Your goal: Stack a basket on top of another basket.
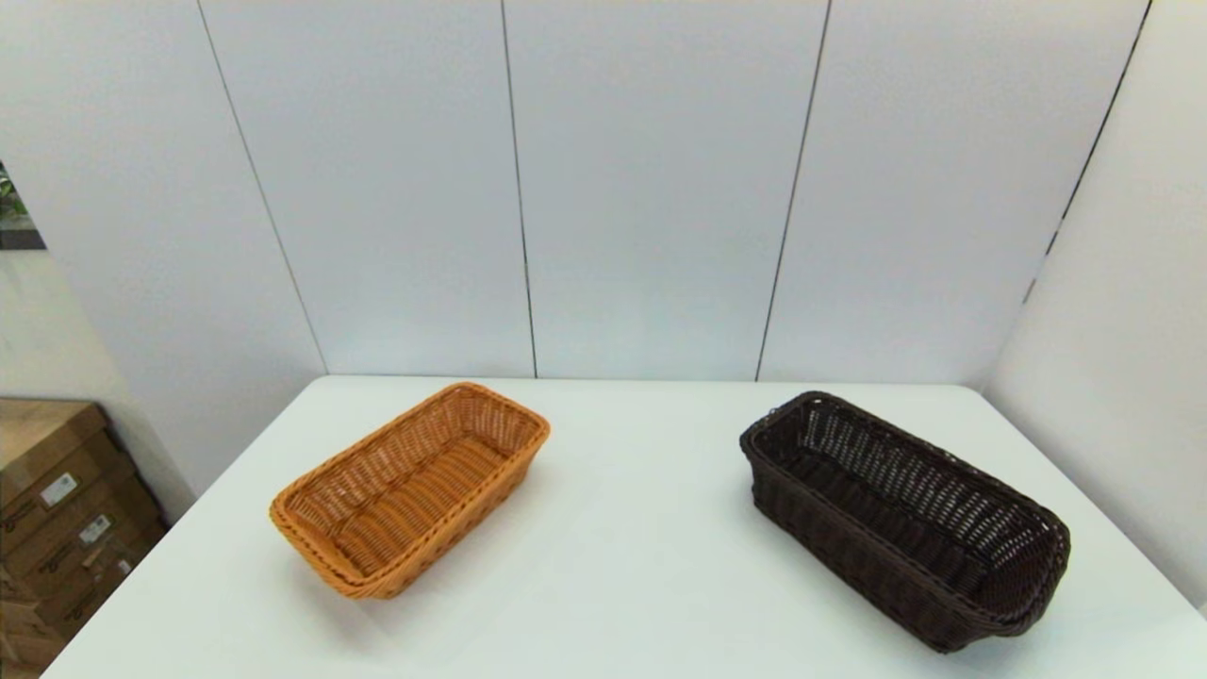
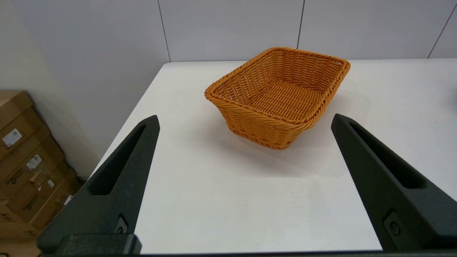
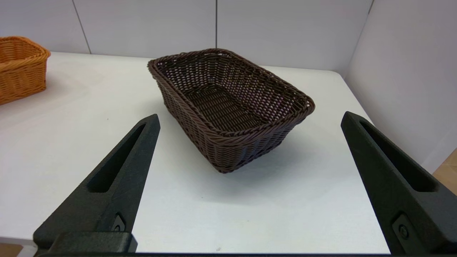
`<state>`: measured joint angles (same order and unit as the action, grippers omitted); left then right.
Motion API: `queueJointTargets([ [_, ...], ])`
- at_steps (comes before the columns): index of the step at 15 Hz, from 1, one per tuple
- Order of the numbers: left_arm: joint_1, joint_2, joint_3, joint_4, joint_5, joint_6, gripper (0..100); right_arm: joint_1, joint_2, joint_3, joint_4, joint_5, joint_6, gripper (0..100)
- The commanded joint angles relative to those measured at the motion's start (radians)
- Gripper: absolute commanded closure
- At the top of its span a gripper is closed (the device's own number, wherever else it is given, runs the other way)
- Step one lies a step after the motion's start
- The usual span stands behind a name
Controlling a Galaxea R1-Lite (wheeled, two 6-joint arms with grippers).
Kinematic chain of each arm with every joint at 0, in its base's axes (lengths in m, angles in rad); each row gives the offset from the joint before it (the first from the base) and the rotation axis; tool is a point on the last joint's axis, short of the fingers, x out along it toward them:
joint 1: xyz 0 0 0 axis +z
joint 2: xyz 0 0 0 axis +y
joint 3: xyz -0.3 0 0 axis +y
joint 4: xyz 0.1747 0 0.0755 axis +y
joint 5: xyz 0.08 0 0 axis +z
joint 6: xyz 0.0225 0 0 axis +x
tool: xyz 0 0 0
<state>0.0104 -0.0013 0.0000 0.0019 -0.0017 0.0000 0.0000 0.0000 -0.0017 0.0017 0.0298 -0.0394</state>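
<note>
The dark brown basket point(image 1: 905, 519) point(image 3: 228, 107) sits empty on the right side of the white table point(image 1: 622, 566), angled with one end toward the front right corner. The orange-tan basket point(image 1: 410, 486) point(image 2: 278, 94) point(image 3: 19, 67) sits empty on the left side, apart from it. Neither arm shows in the head view. My left gripper point(image 2: 244, 121) hangs open near the table's front edge, short of the orange-tan basket. My right gripper point(image 3: 250, 119) hangs open in the same way, short of the dark brown basket. Nothing is held.
White wall panels point(image 1: 519, 189) close the table's far side and a side wall point(image 1: 1113, 377) point(image 3: 403, 71) stands close to its right edge. Cardboard boxes point(image 1: 57, 509) point(image 2: 25, 160) are stacked on the floor beside the table's left edge.
</note>
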Motion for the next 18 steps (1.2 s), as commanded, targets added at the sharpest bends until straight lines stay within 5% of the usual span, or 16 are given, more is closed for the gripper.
queueJointTargets([
  [1, 0.000, 0.001, 0.002, 0.000, 0.000, 0.000, 0, 0.000, 0.000, 0.000, 0.000, 0.001, -0.001, 0],
  [18, 0.000, 0.001, 0.002, 0.001, 0.000, 0.000, 0, 0.000, 0.000, 0.000, 0.000, 0.001, -0.001, 0],
])
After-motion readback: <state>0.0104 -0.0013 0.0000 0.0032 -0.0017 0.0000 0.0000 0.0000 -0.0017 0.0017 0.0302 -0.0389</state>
